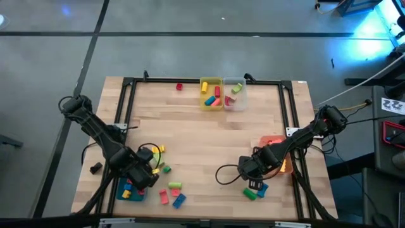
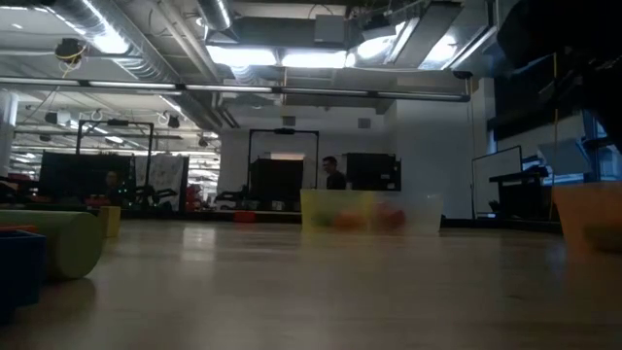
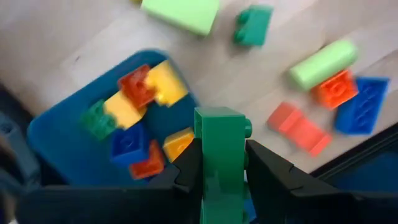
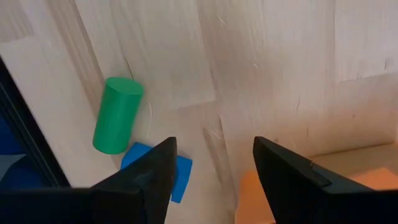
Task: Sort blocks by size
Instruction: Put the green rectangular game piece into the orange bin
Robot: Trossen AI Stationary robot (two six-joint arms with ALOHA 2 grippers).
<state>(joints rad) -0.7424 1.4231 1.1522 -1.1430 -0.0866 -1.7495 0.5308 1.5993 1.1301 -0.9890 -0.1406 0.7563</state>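
At the lower left of the high view, the left gripper (image 3: pixel 222 180) has its jaws clamped on an upright green block (image 3: pixel 221 155) above the blue bin (image 3: pixel 68 149), which holds red, yellow, blue and green blocks. More loose blocks (image 1: pixel 172 190) lie on the desk (image 1: pixel 209 139) just right of it. At the lower right, the right gripper (image 4: pixel 214 171) hangs with jaws apart and empty, near a green cylinder (image 4: pixel 117 115) and a blue block (image 4: pixel 177 177).

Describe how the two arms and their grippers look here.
Both arms are dark, jointed and slim, with black cables looping off them. The left arm and right arm look alike. Each gripper has two flat, dark, angular fingers: left gripper, right gripper. No markings are visible.
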